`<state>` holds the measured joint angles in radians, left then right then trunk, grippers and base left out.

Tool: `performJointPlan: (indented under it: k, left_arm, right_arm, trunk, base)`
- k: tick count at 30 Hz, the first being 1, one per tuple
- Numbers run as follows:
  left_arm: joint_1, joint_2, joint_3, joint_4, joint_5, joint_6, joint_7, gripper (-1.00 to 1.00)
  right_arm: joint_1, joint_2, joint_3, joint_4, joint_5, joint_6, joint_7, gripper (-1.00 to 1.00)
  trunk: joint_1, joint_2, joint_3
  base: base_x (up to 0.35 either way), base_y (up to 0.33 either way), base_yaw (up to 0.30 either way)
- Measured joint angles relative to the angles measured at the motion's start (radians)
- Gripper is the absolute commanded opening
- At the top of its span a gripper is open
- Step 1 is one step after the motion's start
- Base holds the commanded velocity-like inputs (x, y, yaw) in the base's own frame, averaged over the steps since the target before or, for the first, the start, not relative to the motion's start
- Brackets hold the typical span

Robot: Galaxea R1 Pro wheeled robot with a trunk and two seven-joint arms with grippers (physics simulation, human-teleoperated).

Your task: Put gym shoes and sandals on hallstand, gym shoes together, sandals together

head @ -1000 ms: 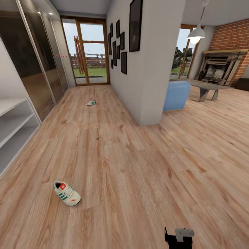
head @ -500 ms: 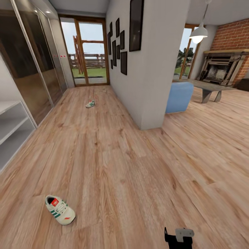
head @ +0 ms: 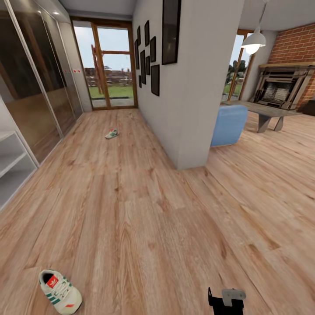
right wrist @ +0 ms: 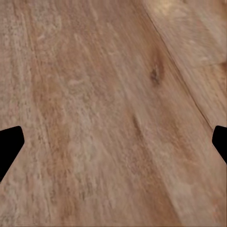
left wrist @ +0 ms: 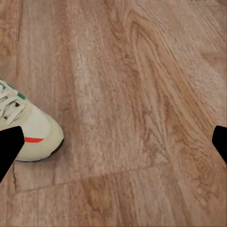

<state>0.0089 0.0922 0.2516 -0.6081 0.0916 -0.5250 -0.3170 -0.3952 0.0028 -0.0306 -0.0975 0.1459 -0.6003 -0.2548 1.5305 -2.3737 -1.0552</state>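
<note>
Robot is standing in the corridor, both arms hanging low over the corridor floor (head: 144, 218).

Gym shoes: 1 near shoe (head: 60, 292) is lying on the floor at the robot's left, close to the base; the same shoe (left wrist: 26, 130) is showing in the left wrist view. The 2nd shoe (head: 111, 134) is lying far down the corridor, well apart from the 1st, near the glass door (head: 105, 65). Neither is on a rack yet.

Left tool (left wrist: 113, 142): its 2 fingertips are sitting at opposite edges of the wrist picture with a wide gap, so the jaws are standing apart and holding nothing. Right tool (right wrist: 113, 142): same wide spread, holding nothing, with bare planks beneath it.

Key relation: the near shoe is lying off to one side of the left tool, just beside 1 fingertip (left wrist: 9, 146), not between the 2. Its long axis is running diagonally across the planks, red tongue label toward the far end of the corridor. Judgement: the left arm is the nearer; the tool needs shifting over the shoe before descending.

Unclear: the shoe's far end is cut off in the wrist picture. White shelving (head: 11, 162) at the left is cropped.
</note>
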Motion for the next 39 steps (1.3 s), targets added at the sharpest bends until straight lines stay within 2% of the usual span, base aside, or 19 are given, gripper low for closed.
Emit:
performJointPlan:
  k: [9,39]
  left_arm:
    - [0.000,0.000,0.001,0.000,0.001,0.000,0.000,1.00]
    - [0.000,0.001,0.000,-0.001,0.003,0.000,0.000,1.00]
  right_arm:
    - [0.000,0.001,0.000,-0.001,-0.001,0.000,0.000,1.00]
    - [0.000,0.001,0.000,0.000,-0.002,0.000,0.001,1.00]
  trunk:
    - [0.000,0.000,0.000]
    - [0.000,0.000,0.000]
  base:
    - [0.335,-0.121,0.000]
    - [0.339,-0.002,0.011]
